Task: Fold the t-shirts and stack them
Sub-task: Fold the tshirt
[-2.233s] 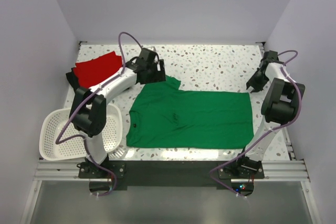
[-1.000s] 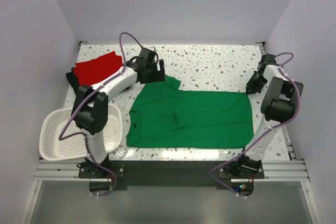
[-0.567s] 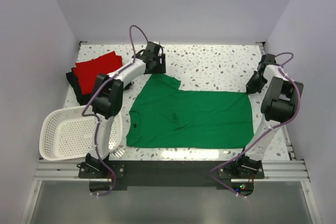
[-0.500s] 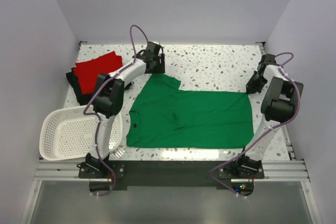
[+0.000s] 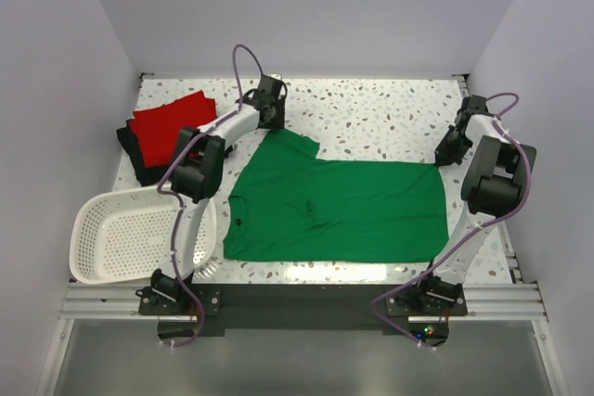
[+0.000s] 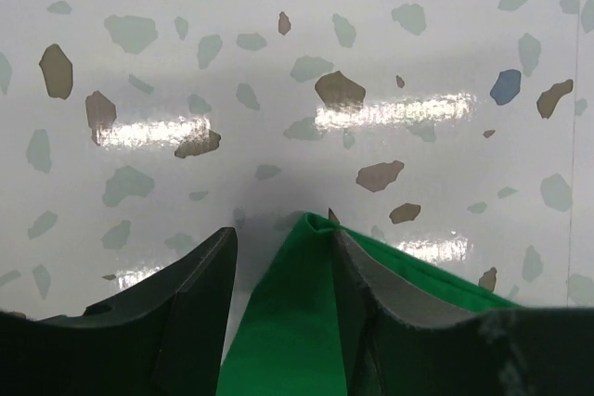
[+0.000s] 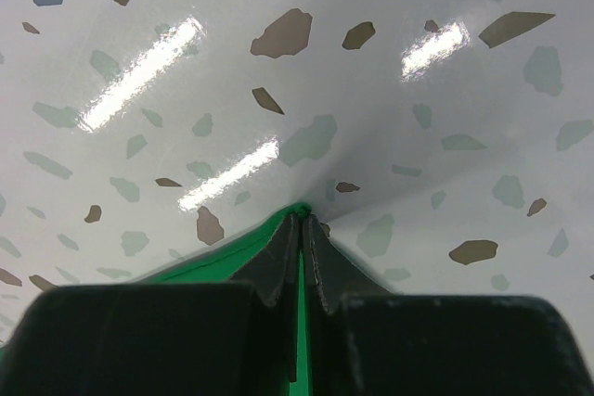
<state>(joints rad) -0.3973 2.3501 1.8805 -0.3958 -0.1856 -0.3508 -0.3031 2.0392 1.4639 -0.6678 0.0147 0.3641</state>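
Op: Left gripper (image 6: 278,234) status?

Eng: Your left jaws stand moderately apart, not clamped. In the left wrist view a peak of the green t-shirt (image 5: 339,210) sits between the fingers (image 6: 195,312). The cloth lies against the right-hand one, with bare table (image 5: 371,113) showing beside the other.

Op: Right?

Eng: Your right gripper (image 7: 299,222) is pinched nearly closed, with a thin strip of green cloth caught between the tips. The top view puts it at the shirt's far right corner.

Op: How does the shirt look?

Eng: It's plain bright green and spread flat on the table. The body is a wide rectangle running from one gripper across to the other, on the near side of both. One short sleeve points away from the body, up toward your left gripper. There are a few soft wrinkles around the middle, and the near edge is straight.

Op: The others?

Eng: The red t-shirt (image 5: 172,118) is folded, to the left of your left gripper and well apart from it. It lies on the black t-shirt (image 5: 139,162), which shows only as a dark border along its left and near sides. The white basket (image 5: 93,266) sits nearer still, beside the left arm's base.
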